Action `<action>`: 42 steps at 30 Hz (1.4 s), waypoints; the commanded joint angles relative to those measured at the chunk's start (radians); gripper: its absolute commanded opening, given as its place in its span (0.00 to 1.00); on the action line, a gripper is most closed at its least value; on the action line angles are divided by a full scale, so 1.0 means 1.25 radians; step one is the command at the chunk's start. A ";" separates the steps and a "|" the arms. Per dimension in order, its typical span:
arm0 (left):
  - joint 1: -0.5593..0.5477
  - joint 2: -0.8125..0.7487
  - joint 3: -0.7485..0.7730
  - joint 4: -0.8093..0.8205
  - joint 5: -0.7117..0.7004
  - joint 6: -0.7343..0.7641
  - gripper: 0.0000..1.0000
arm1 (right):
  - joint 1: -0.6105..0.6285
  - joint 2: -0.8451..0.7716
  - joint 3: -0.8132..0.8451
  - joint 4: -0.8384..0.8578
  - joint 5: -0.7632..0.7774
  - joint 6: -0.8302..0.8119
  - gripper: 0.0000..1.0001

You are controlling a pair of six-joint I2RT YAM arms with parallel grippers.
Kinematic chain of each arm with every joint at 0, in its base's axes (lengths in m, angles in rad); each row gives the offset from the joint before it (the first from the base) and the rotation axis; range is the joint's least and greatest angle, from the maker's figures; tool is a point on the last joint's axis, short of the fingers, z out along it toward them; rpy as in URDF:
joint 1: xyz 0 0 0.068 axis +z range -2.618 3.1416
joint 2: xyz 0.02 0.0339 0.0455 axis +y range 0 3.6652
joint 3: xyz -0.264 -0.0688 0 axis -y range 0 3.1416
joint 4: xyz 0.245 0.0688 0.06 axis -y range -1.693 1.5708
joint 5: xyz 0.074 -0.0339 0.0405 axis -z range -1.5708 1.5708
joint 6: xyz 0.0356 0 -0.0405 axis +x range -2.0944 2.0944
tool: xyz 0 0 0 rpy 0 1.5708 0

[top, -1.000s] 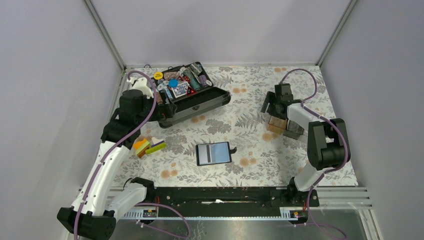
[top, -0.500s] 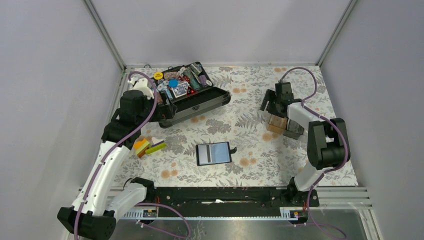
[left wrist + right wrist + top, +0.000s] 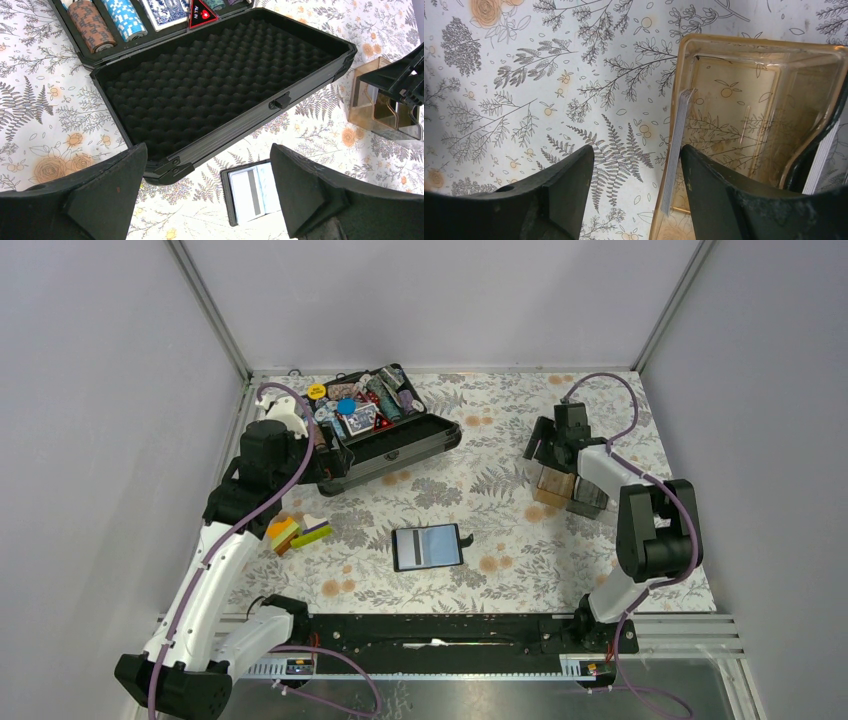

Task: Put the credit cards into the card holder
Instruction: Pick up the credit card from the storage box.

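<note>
Black wallet (image 3: pixel 428 547) lies open mid-table, well apart from both arms. Right gripper (image 3: pixel 547 448) hangs over amber tray (image 3: pixel 556 488).

L wrist: left gripper (image 3: pixel 208 150) spread wide, empty, above foam-lined case (image 3: pixel 220 85).

R wrist: fingers apart, straddling cards (image 3: pixel 675 150) standing edge-on in tray, not pinched yet.

Looks early. Pick-up and insertion prob. all left.

- A robot test cell in a lab: plain grey panel walls (image 3: pixel 430 300) set in aluminium corner posts (image 3: pixel 210 310).
- Left arm (image 3: pixel 215 570) and right arm (image 3: pixel 650 530) are bolted to a black rail (image 3: pixel 440 635), trailing purple cables (image 3: pixel 600 385).
- A floral sheet covers the surface (image 3: pixel 480 490).
</note>
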 commanded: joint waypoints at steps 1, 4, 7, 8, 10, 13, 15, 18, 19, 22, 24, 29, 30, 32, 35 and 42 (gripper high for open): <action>0.006 -0.002 -0.004 0.049 0.008 0.010 0.99 | -0.002 -0.048 0.009 0.031 -0.011 0.001 0.69; 0.006 0.001 -0.003 0.049 0.013 0.010 0.99 | -0.001 -0.046 0.008 0.028 -0.011 0.003 0.67; 0.006 0.002 -0.003 0.049 0.014 0.010 0.99 | -0.002 -0.044 0.010 0.022 -0.009 0.002 0.63; 0.006 0.003 -0.005 0.050 0.016 0.010 0.99 | -0.002 -0.043 0.010 0.021 -0.007 0.001 0.60; 0.006 0.004 -0.004 0.049 0.017 0.010 0.99 | -0.002 -0.043 0.010 0.015 -0.002 0.001 0.57; 0.006 0.007 -0.005 0.049 0.021 0.010 0.99 | -0.002 -0.048 0.008 0.013 0.006 0.001 0.51; 0.006 0.009 -0.004 0.049 0.024 0.009 0.99 | -0.002 -0.051 0.006 0.013 0.010 0.000 0.49; 0.006 0.011 -0.004 0.049 0.028 0.008 0.99 | -0.002 -0.053 0.007 0.012 0.011 -0.001 0.43; 0.006 0.012 -0.004 0.049 0.029 0.008 0.99 | -0.002 -0.053 0.006 0.012 0.012 -0.001 0.41; 0.006 0.014 -0.005 0.049 0.033 0.008 0.99 | -0.002 -0.052 0.007 0.012 0.012 -0.001 0.36; 0.006 0.016 -0.005 0.049 0.035 0.008 0.99 | -0.002 -0.052 0.007 0.010 0.014 -0.002 0.34; 0.006 0.020 -0.004 0.049 0.041 0.008 0.99 | -0.002 -0.050 0.008 0.008 0.016 -0.001 0.27; 0.006 0.022 -0.005 0.049 0.041 0.008 0.99 | -0.002 -0.051 0.008 0.008 0.017 -0.001 0.25; 0.006 0.023 -0.004 0.049 0.044 0.008 0.99 | -0.002 -0.051 0.007 0.007 0.017 -0.001 0.22; 0.006 0.024 -0.004 0.049 0.045 0.008 0.99 | -0.002 -0.052 0.007 0.006 0.018 0.000 0.21; 0.006 0.025 -0.005 0.049 0.050 0.008 0.99 | -0.002 -0.058 0.009 0.002 0.023 -0.001 0.17</action>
